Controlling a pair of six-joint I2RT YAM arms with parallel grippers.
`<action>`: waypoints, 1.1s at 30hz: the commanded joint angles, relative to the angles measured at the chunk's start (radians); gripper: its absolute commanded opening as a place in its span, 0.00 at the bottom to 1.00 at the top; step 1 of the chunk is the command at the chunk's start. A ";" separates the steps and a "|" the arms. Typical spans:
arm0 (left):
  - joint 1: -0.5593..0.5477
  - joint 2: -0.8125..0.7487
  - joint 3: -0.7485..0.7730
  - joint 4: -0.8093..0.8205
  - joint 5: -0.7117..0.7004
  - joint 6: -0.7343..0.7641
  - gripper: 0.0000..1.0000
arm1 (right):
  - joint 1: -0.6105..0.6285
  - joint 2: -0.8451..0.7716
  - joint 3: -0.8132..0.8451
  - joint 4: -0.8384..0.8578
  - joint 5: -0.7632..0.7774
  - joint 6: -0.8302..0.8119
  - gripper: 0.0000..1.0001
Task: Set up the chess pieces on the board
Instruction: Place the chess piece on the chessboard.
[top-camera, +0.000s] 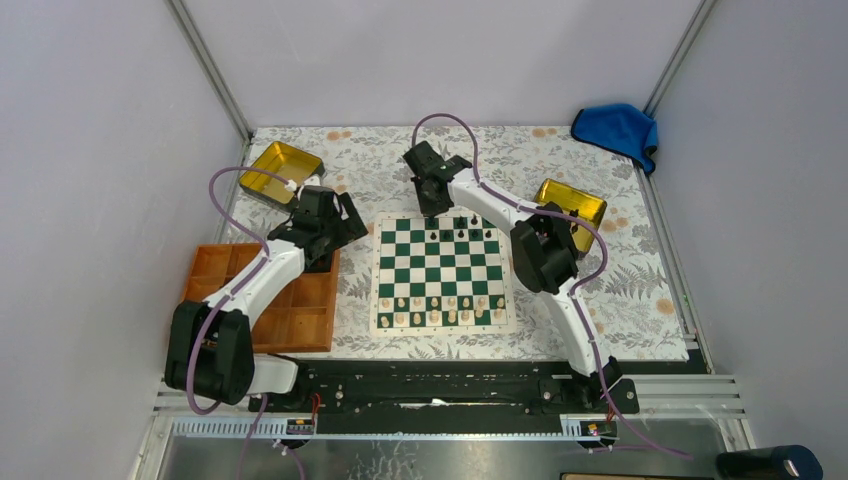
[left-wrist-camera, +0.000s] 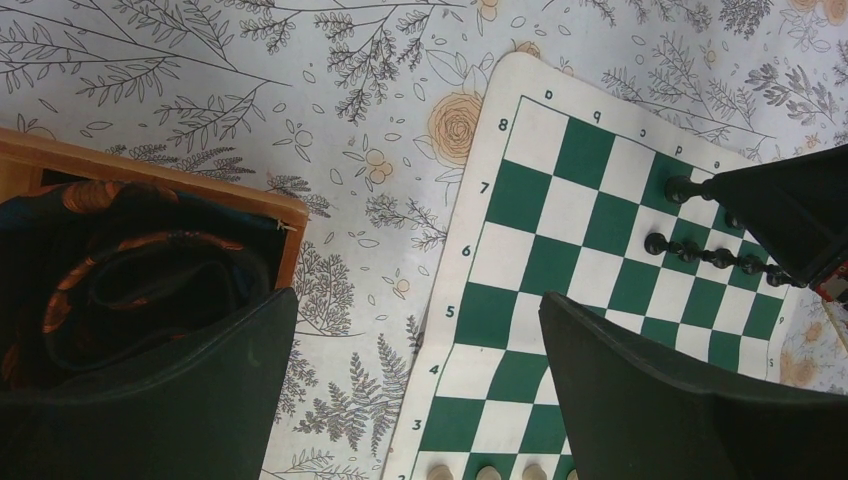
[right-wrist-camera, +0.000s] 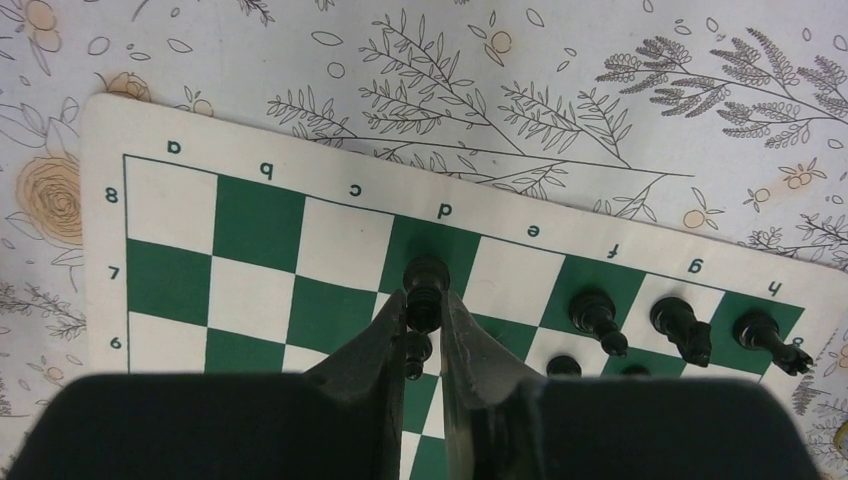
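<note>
The green and white board (top-camera: 442, 272) lies mid-table; it also shows in the left wrist view (left-wrist-camera: 560, 300) and the right wrist view (right-wrist-camera: 260, 260). My right gripper (right-wrist-camera: 424, 305) is shut on a black chess piece (right-wrist-camera: 424, 282) over the far row near the d file; it shows from above too (top-camera: 430, 208). More black pieces (right-wrist-camera: 596, 316) stand on the far row to the right, with black pawns (left-wrist-camera: 700, 252) in the row in front. My left gripper (left-wrist-camera: 415, 390) is open and empty above the table between the tray and the board, seen from above beside the tray (top-camera: 335, 228).
An orange compartment tray (top-camera: 285, 320) sits left of the board. Gold tins stand at the far left (top-camera: 282, 168) and the right (top-camera: 572, 205). Cream pieces (top-camera: 440, 308) fill the near rows. A blue cloth (top-camera: 618, 130) lies at the far right corner.
</note>
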 joint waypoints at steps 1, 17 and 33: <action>-0.004 0.010 0.002 0.030 0.009 0.006 0.99 | 0.009 0.022 0.019 0.011 -0.016 0.002 0.00; -0.004 0.038 0.021 0.025 0.009 0.021 0.99 | 0.009 0.045 0.051 -0.002 -0.015 -0.020 0.18; -0.004 0.036 0.033 0.021 0.001 0.021 0.99 | 0.009 -0.033 0.059 0.016 0.023 -0.057 0.40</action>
